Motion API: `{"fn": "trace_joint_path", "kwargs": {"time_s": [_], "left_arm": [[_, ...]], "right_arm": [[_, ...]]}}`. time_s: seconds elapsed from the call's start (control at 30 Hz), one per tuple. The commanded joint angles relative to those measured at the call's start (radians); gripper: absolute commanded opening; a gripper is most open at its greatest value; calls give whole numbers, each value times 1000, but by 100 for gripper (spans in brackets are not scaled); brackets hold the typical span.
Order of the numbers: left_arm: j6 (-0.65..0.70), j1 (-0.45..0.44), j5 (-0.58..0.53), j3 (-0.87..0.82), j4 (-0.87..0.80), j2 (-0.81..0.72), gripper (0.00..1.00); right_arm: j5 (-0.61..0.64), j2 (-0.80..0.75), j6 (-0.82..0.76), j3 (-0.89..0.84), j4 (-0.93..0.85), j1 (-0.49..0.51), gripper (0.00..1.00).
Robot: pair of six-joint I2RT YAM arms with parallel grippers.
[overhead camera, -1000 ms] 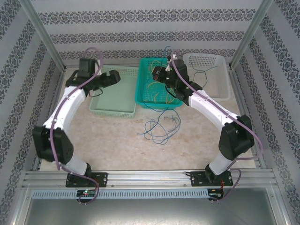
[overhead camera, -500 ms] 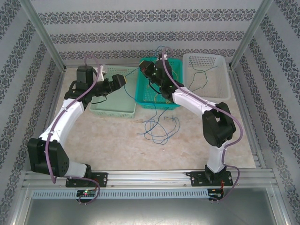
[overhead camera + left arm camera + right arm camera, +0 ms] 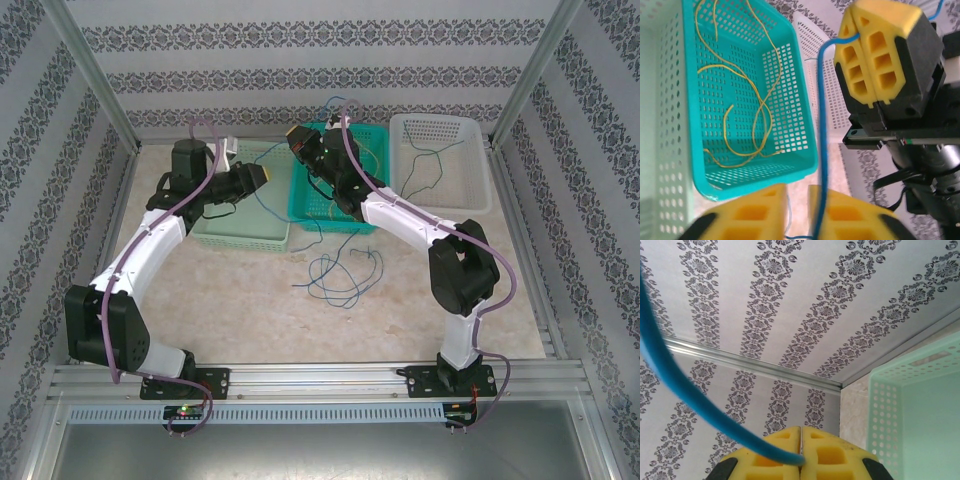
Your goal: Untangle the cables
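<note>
Desk [image 3: 250, 310]: pale, mottled top inside a walled enclosure, carrying three baskets and a loose tangle. Left arm [image 3: 150, 240] and right arm [image 3: 420, 225]: white, both reaching toward the far middle of the desk. Pale green basket [image 3: 250, 215]: far left. Teal basket [image 3: 305, 200]: far centre, just beside the green one. White basket [image 3: 470, 170]: far right. Left claw [image 3: 262, 175]: over the green basket's right rim and close to the right claw. In its wrist view the yellow fingers [image 3: 760, 212] stand nearly together with a narrow gap, and whether they pinch anything cannot be told. Right claw [image 3: 860, 55]: raised over the teal basket's far-left corner, fingers pressed flat together and gripping the blue cable [image 3: 822, 125] at the seam. Blue cable: runs from the right claw down across the left claw's right finger. Tangle of cables [image 3: 340, 275]: bluish and dark loops on the bare desk, in front of the teal basket. Yellow cables [image 3: 762, 115]: curled on the teal basket's floor. Dark cable [image 3: 430, 160]: thin strand in the white basket, colour unclear.
</note>
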Motion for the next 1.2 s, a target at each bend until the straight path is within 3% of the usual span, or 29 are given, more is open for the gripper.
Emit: {"fn": "trace_joint_path", "kwargs": {"time_s": [0.0, 0.1, 0.13, 0.27, 0.33, 0.47, 0.83, 0.97, 1.17], "left_arm": [[31, -7, -16, 11, 3, -15, 2], [59, -6, -40, 34, -44, -13, 0], [76, -6, -55, 50, -68, -7, 0], [189, 5, -116, 165, -203, 46, 0], [240, 24, -134, 242, -267, 86, 0], [298, 76, -149, 401, -352, 139, 0], [387, 146, -244, 623, -499, 277, 0], [268, 163, -71, 633, -430, 282, 0], [146, 153, 44, 488, -318, 232, 0]], "right_arm": [[27, 11, 2, 19, 38, 5, 0], [30, 1, -12, 0, 34, 1, 0], [24, 0, -15, -2, 29, -3, 8], [-73, 7, -60, 29, -13, -21, 67], [-138, 13, -87, 57, -58, -33, 83], [-246, 8, -147, 88, -158, -61, 98], [-360, -76, -234, 2, -283, -114, 98], [-396, -113, -258, -50, -295, -139, 98], [-399, -135, -242, -121, -281, -169, 97]]}}
